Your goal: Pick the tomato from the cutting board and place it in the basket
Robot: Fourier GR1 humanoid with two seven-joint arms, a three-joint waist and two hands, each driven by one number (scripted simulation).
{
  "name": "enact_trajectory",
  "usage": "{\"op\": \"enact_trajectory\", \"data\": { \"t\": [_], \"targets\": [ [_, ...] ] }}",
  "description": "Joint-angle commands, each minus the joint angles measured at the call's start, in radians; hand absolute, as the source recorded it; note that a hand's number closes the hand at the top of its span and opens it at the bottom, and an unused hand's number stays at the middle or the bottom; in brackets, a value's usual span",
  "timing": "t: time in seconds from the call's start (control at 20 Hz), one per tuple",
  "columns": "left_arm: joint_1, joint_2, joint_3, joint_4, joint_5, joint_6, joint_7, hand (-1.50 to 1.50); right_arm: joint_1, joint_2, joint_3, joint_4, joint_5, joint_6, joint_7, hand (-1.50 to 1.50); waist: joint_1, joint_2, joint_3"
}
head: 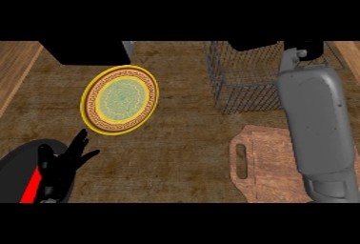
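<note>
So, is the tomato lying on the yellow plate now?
No. The yellow plate shows only its green patterned centre, with nothing on it, and no tomato shows anywhere in the head view.

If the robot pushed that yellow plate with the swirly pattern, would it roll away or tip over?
Probably neither. The yellow plate looks to lie flat on the wooden counter, so a push would likely slide it. Its round raised rim might let it spin slightly. It looks stiff, maybe breakable.

Kitchen: wooden counter (175,157), cutting board (271,164), wire basket (243,81), ornate plate (119,100).
</note>
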Motion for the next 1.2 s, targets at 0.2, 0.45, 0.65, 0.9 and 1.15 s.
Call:
{"op": "enact_trajectory", "data": {
  "t": [0.2,0.45,0.65,0.9,1.15],
  "targets": [
    [0.047,0.010,-0.001,-0.048,-0.012,-0.002,0.097,0.00,0.065,-0.036,-0.073,0.137,-0.094,-0.054,-0.210,1.50,-0.003,0.002,-0.008],
    [0.033,-0.045,-0.031,0.032,-0.049,0.021,0.022,0.00,0.105,-0.120,-0.063,0.242,0.055,-0.128,-0.180,1.50,-0.008,0.006,-0.009],
    [0.025,-0.009,-0.007,0.021,-0.028,-0.024,0.042,0.00,0.088,-0.178,-0.048,0.331,0.036,-0.058,-0.290,1.50,0.001,0.006,-0.008],
    [0.073,-0.014,0.002,0.000,-0.026,-0.036,0.027,0.00,0.108,-0.196,-0.041,0.333,0.031,-0.060,-0.359,-1.50,-0.002,0.003,-0.008],
    [0.020,-0.068,-0.016,0.059,-0.074,0.017,0.022,0.00,0.101,-0.213,-0.087,0.242,-0.026,-0.051,-0.331,-1.50,-0.016,0.000,-0.008]
  ]
}}
